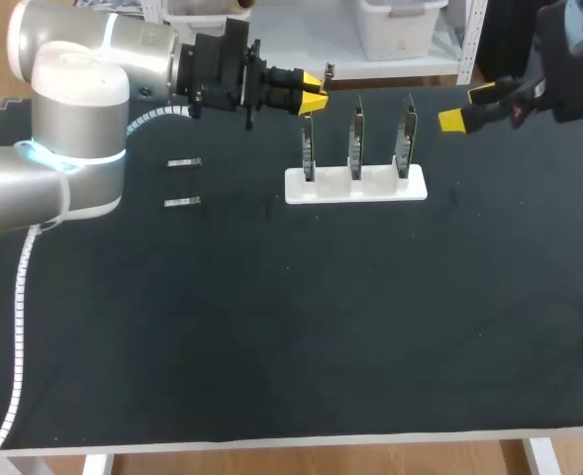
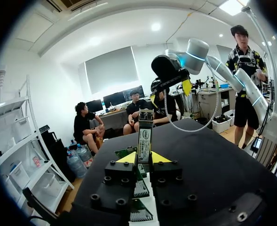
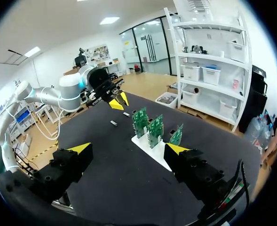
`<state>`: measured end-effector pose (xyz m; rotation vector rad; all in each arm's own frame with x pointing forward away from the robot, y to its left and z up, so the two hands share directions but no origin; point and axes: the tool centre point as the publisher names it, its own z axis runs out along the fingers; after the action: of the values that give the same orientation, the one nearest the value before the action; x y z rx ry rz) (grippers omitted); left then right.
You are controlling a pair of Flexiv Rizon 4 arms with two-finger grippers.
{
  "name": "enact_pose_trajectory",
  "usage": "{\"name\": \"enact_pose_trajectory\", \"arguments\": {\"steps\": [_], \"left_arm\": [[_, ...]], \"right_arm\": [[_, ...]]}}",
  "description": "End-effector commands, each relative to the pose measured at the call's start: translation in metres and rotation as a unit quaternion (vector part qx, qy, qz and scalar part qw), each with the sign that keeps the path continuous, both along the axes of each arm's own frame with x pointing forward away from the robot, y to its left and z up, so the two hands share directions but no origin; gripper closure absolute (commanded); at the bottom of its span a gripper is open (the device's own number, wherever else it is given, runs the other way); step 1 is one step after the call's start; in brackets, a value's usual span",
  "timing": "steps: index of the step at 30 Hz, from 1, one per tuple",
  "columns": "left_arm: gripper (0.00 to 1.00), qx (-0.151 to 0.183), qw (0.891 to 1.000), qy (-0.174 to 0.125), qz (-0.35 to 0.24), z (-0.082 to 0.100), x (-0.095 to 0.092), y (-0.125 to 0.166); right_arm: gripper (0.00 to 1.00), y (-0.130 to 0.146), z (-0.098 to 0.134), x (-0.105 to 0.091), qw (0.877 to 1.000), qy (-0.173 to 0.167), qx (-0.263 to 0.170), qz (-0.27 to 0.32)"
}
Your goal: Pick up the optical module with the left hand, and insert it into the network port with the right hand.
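My left gripper (image 2: 144, 157) is shut on an optical module (image 2: 144, 135), a slim metal piece with a label that sticks out beyond the yellow tips. In the head view the left gripper (image 1: 316, 96) hovers over the back of the table, just behind the leftmost of three green circuit boards (image 1: 355, 139) standing in a white holder (image 1: 356, 185). My right gripper (image 1: 461, 107) is open and holds nothing, off to the right of the boards. From its own wrist view the right gripper (image 3: 129, 149) faces the boards (image 3: 153, 127) and the left gripper (image 3: 117, 101) beyond them.
Two more optical modules (image 1: 184, 162) (image 1: 182, 202) lie on the black table (image 1: 291, 327) left of the holder. The left arm's white cable (image 1: 19, 297) hangs along the left side.
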<state>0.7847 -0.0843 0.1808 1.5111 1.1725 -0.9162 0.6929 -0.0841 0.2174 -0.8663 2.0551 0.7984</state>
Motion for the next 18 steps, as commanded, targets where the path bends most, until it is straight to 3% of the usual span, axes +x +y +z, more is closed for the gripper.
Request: {"name": "enact_pose_trajectory", "arguments": {"steps": [1,3,5,9,18], "left_arm": [[1.0,0.001,1.0,-0.001,0.001,0.001,-0.001,0.0],[1.0,0.001,1.0,-0.001,0.001,0.001,-0.001,0.0],[1.0,0.001,1.0,-0.001,0.001,0.001,-0.001,0.0],[1.0,0.001,1.0,-0.001,0.001,0.001,-0.001,0.0],[1.0,0.001,1.0,-0.001,0.001,0.001,-0.001,0.0]], "right_arm": [[0.0,-0.002,-0.001,0.003,0.997,0.023,0.042,0.067],[0.0,-0.002,-0.001,0.003,0.997,0.023,0.042,0.067],[0.0,0.009,0.005,0.005,0.995,-0.004,0.061,0.084],[0.0,0.035,0.012,0.012,0.988,-0.049,0.035,0.145],[0.0,0.056,0.023,0.02,0.967,-0.113,0.044,0.225]]}}
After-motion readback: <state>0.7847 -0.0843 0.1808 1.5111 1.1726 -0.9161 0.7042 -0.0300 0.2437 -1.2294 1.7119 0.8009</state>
